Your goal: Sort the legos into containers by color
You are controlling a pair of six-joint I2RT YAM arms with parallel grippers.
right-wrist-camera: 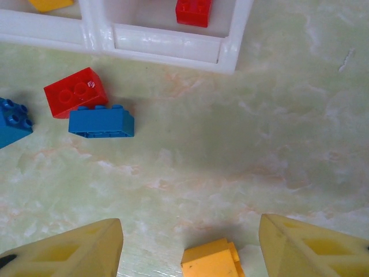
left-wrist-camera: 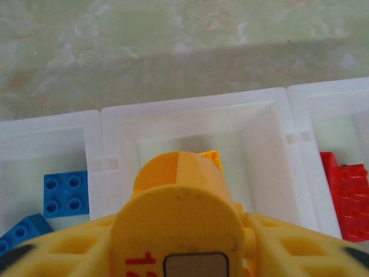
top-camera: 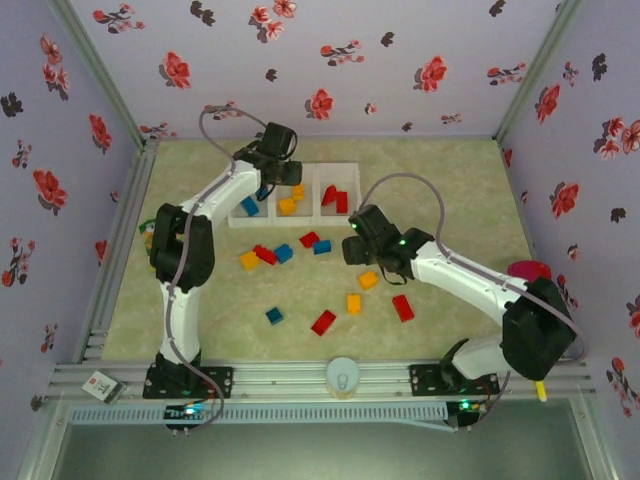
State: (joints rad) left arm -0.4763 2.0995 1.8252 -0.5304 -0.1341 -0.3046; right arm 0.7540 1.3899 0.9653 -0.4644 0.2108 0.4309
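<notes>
Legos, sorted: blue bricks (left-wrist-camera: 62,193) in the left compartment of the tray (left-wrist-camera: 190,103), two yellow bricks (left-wrist-camera: 211,157) in the middle, red bricks (left-wrist-camera: 346,196) in the right.
Legos, unsorted: about ten loose on the table (top-camera: 450,190), in all three colours. The larger share looks still to do.
Left gripper (top-camera: 270,183): over the middle compartment; jaw state cannot be told.
Right gripper (right-wrist-camera: 190,222): jaws spread and empty, straddling a loose yellow brick (right-wrist-camera: 210,261).

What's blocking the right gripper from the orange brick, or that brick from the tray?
Nothing visible. The right gripper is open, the orange brick in line between its fingers on bare table. Toward the tray, a red brick and a blue brick lie on the table; a lifted carry should clear them.
</notes>
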